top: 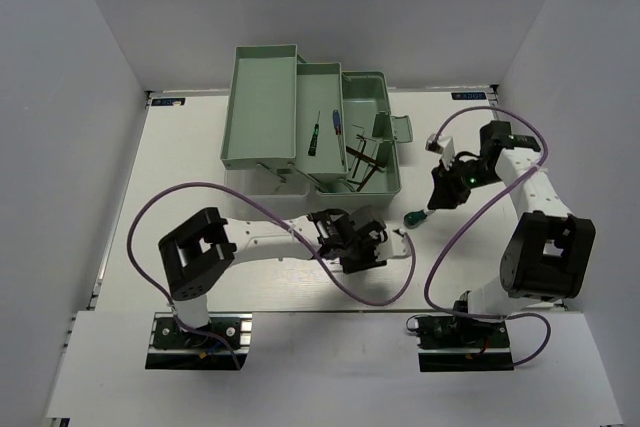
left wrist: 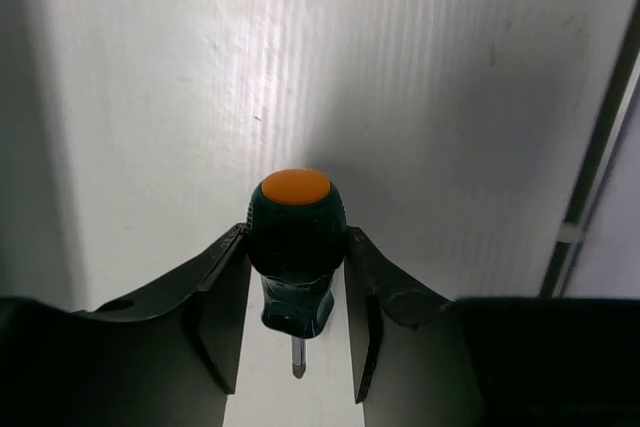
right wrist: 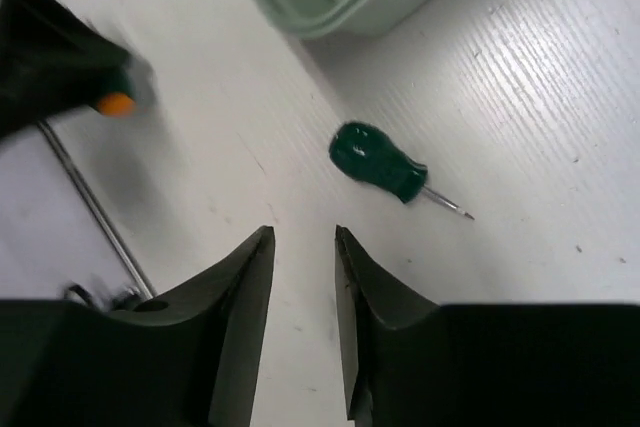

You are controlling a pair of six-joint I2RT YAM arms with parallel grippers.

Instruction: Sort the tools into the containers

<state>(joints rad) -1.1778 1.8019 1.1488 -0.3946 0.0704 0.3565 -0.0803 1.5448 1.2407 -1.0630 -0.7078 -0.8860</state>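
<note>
White worktop, white walls: sorting partly done, two stubby screwdrivers left outside.

White panels are seen around the worktop (top: pixel 180 177), on which the pale green toolbox (top: pixel 262 107) is laid open. Thin screwdrivers (top: pixel 315 132) and hex keys (top: pixel 365 157) are already lodged in its trays. An orange-capped screwdriver (left wrist: pixel 297 217) is clamped in the left pincer (left wrist: pixel 296 242) near the toolbox front; whether it is lifted cannot be told. A second stubby screwdriver (right wrist: pixel 385 169) is left lying on the worktop beside the toolbox, the right pincer (right wrist: pixel 302 237) held near it, jaws apart and empty.
</note>
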